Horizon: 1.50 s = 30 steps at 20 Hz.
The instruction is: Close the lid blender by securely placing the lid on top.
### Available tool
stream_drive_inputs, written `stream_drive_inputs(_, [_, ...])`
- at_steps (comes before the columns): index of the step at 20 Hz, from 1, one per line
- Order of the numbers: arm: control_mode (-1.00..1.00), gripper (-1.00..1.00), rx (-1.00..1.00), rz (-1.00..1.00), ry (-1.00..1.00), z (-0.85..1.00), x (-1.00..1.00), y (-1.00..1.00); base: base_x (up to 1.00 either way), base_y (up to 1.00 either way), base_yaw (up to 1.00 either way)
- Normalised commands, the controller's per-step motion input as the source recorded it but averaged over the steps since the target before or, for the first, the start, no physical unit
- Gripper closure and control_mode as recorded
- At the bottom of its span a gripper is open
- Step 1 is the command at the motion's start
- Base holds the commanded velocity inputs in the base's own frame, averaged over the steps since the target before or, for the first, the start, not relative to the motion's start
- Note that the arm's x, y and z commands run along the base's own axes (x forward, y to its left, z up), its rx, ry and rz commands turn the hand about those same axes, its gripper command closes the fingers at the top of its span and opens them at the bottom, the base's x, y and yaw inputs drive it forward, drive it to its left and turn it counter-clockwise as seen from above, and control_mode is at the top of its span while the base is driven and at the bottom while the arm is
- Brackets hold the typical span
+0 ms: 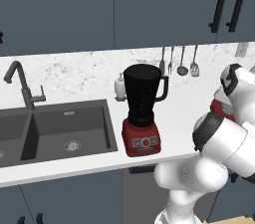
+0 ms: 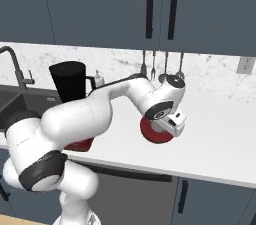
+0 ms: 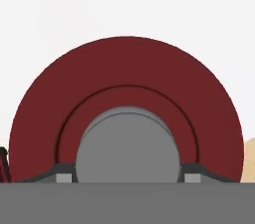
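Gripper low over lid, fingertips flanking grey knob, one each side; clamped. Lid held above white counter, under hand, right of blender. Blender jar open-topped, near sink. Soap bottle just behind blender. Utensils hang on far wall.

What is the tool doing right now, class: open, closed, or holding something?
Tool: fingers either side of the grey knob of the lid, which is lifted off the counter; it has closed on the knob.
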Motion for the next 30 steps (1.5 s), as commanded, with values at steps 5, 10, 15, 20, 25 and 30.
stream_drive_inputs(5, [-1.0,1.0,-0.05,0.04,-0.12,1.0,-0.46,1.0,0.0,0.0,0.0])
stream_drive_inputs(10, [-1.0,1.0,-0.03,0.02,-0.08,1.0,-0.35,1.0,0.0,0.0,0.0])
stream_drive_inputs(15, [-1.0,1.0,0.0,0.01,-0.04,1.0,-0.18,0.87,0.0,0.0,0.0])
stream_drive_inputs(20, [-1.0,1.0,0.0,0.01,-0.03,1.0,-0.07,0.66,0.0,0.0,0.0])
stream_drive_inputs(25, [-1.0,1.0,0.0,0.02,0.0,1.0,-0.01,0.42,0.0,0.0,0.0])
stream_drive_inputs(30, [-1.0,1.0,0.0,0.08,0.0,0.95,0.14,0.39,0.0,0.0,0.0])
